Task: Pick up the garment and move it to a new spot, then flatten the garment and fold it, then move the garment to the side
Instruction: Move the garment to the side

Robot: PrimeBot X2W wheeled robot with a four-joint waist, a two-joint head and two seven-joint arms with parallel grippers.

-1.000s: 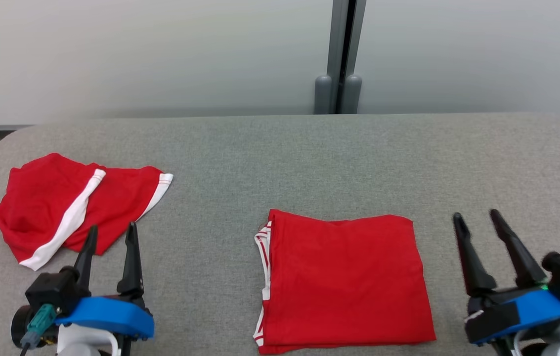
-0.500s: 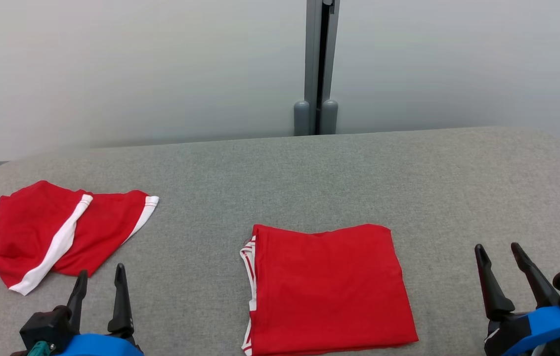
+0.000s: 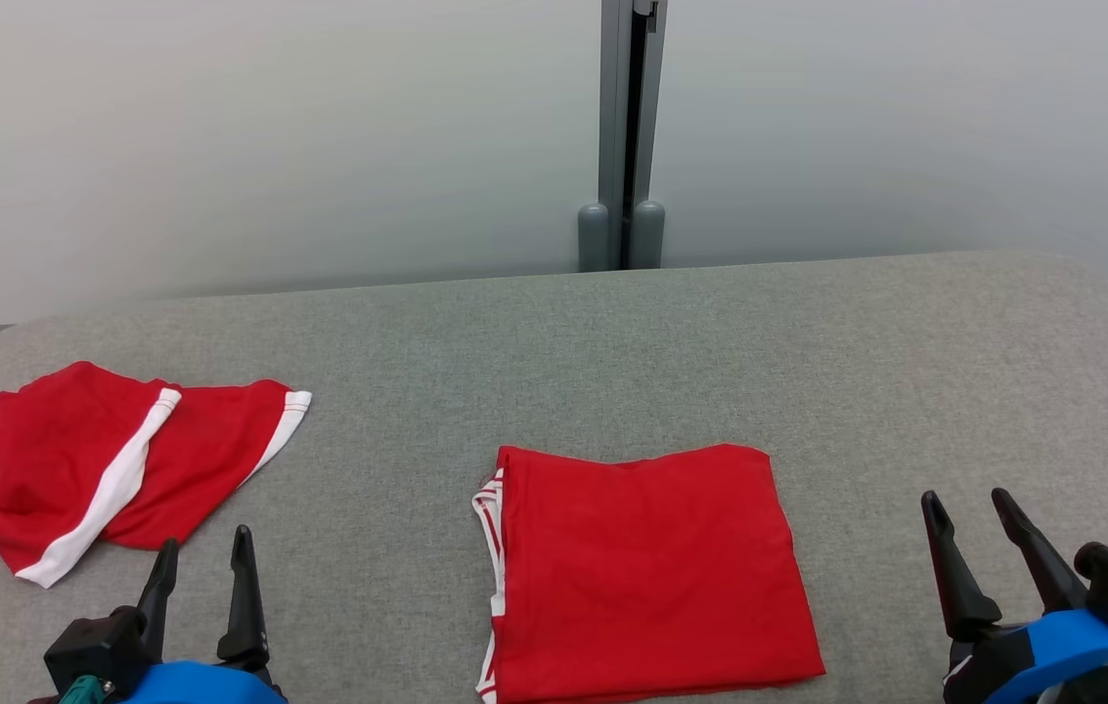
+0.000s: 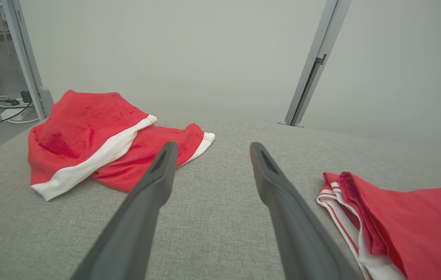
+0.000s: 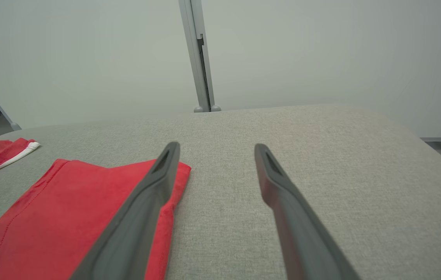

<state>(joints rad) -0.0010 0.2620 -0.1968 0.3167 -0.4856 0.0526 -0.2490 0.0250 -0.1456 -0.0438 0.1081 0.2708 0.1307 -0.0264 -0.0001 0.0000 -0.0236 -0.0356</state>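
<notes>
Since half a second ago the right gripper [image 3: 964, 497] has slid a little toward the folded red garment [image 3: 646, 567], the left gripper [image 3: 205, 540] sits almost where it was, and neither cloth has shifted on the grey padded table [image 3: 710, 342]. Both pairs of fingers are spread wide and hold nothing. The folded garment lies flat between the two grippers, its white-trimmed edge turned toward the left fingers and its plain edge near the right ones. In the right wrist view its far corner lies just beside the tip of that gripper's left-hand finger. A crumpled red garment with a white band [image 3: 113, 450] lies just beyond the left fingertips and off to their outer side, well apart from the folded one.
</notes>
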